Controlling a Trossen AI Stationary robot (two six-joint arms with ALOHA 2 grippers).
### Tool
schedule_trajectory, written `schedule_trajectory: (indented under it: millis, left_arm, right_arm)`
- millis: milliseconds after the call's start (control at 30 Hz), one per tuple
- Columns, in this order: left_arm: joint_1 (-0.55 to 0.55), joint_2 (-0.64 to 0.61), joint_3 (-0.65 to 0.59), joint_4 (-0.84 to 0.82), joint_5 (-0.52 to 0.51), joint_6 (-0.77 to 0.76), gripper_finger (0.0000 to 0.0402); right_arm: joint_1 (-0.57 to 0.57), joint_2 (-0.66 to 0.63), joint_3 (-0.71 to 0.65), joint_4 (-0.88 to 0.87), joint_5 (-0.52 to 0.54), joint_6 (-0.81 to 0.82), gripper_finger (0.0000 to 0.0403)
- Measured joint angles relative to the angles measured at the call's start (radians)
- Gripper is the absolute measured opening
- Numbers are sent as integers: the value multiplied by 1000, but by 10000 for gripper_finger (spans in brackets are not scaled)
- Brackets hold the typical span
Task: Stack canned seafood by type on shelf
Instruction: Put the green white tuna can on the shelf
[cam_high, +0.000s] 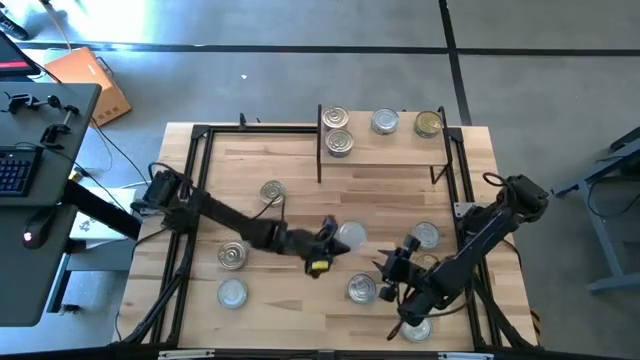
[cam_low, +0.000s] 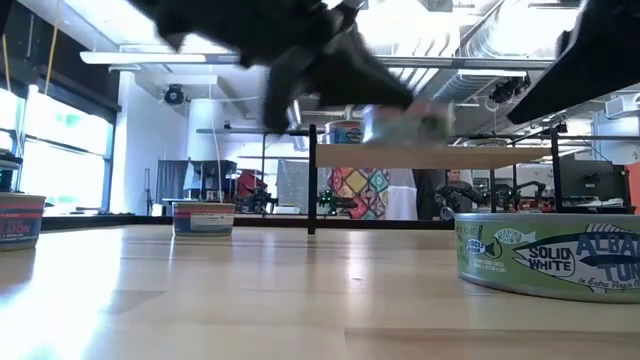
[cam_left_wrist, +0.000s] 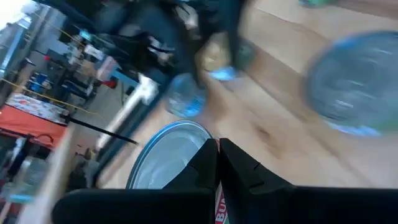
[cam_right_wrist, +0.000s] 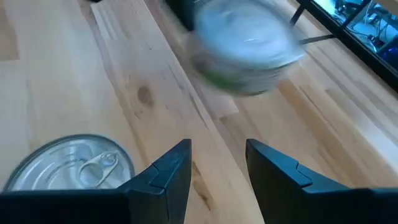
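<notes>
Setting: robotics lab; open industrial room
Evidence: exposed ceiling ducts (cam_low: 500, 45); concrete floor (cam_high: 300, 60); keyboard (cam_high: 12, 172) on side desk (cam_high: 40, 250)

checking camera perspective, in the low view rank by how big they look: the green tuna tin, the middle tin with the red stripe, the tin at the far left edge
1. green tuna tin, largest, though it is simply nearest the camera
2. tin at the left edge, partly cut off
3. red-striped tin, close to the second in looks
</notes>
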Motion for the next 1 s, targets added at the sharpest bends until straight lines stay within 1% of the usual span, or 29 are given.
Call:
schedule_trajectory:
  millis: [67,233,333,433,633,733,867,1000]
  left_arm:
    - [41,0,54,-22,34,22,0]
    - [157,5,188,-65,176,51,0]
    - [225,30,271,-74,233,52,0]
    - [286,83,373,-104,289,51,0]
    - [384,203,571,-203,310,39,0]
    - [424,250,634,-252,311,26,0]
    - [465,293,662,-272,321,15,0]
    - [495,303,662,-270,339,-5,0]
  right_arm:
    - [18,0,0,-18,0,38,145]
    - [52,0,0,-38,14,101,145]
    - [66,1,0,-40,18,113,145]
    - [73,1,0,-44,18,128,145]
    - [78,1,0,-43,19,137,145]
    - [79,1,0,-43,19,138,145]
    - [79,1,0,-44,19,137,145]
    - [79,1,0,-45,19,137,145]
